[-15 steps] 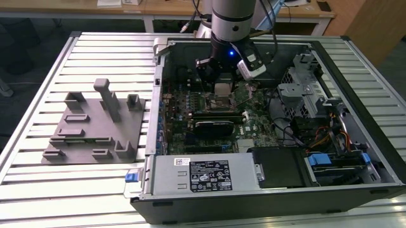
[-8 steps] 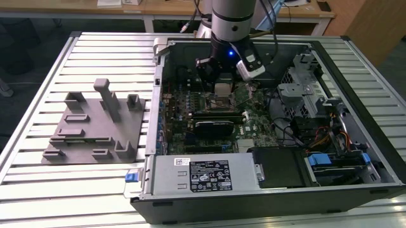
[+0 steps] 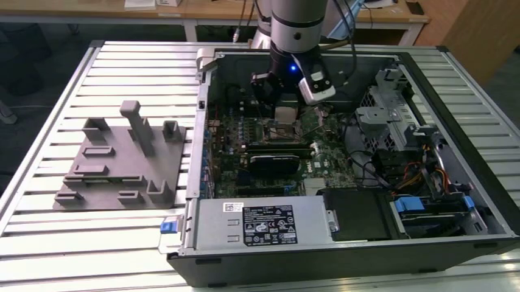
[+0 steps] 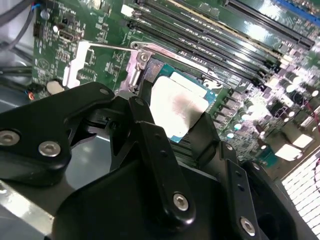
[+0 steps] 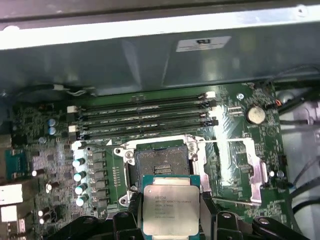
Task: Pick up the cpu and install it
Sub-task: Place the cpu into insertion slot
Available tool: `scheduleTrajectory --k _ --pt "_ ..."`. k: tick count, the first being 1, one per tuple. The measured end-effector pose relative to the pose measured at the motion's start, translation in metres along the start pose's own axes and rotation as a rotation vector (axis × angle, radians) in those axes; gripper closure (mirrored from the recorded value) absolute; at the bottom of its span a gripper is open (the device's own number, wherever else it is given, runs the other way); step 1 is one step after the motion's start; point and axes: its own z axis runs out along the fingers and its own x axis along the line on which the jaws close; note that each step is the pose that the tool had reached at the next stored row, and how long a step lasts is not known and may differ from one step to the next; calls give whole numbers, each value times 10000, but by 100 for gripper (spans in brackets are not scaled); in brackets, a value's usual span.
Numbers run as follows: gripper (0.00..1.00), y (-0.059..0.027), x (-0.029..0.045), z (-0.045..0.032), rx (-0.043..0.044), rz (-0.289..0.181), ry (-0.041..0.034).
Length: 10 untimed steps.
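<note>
cpu [image 5: 170, 209]: flat, square, upper centre of exterior frame, over motherboard [image 5: 227, 132] | gripper [image 4: 176, 114]: clamped on two opposite cpu edges, nothing else held | socket [image 5: 156, 162]: open, bare, just beside cpu, next below it in exterior frame; edges look parallel; cpu judged unseated

Robotics lab or workshop: slatted metal worktable [image 3: 138, 67], opened computer case [image 3: 325, 258], wooden desks [image 3: 211, 11] behind.
</note>
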Motion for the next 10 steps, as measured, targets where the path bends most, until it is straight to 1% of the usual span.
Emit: scheduleTrajectory --k 10 --pt "46 0 0 0 44 1060 -70"
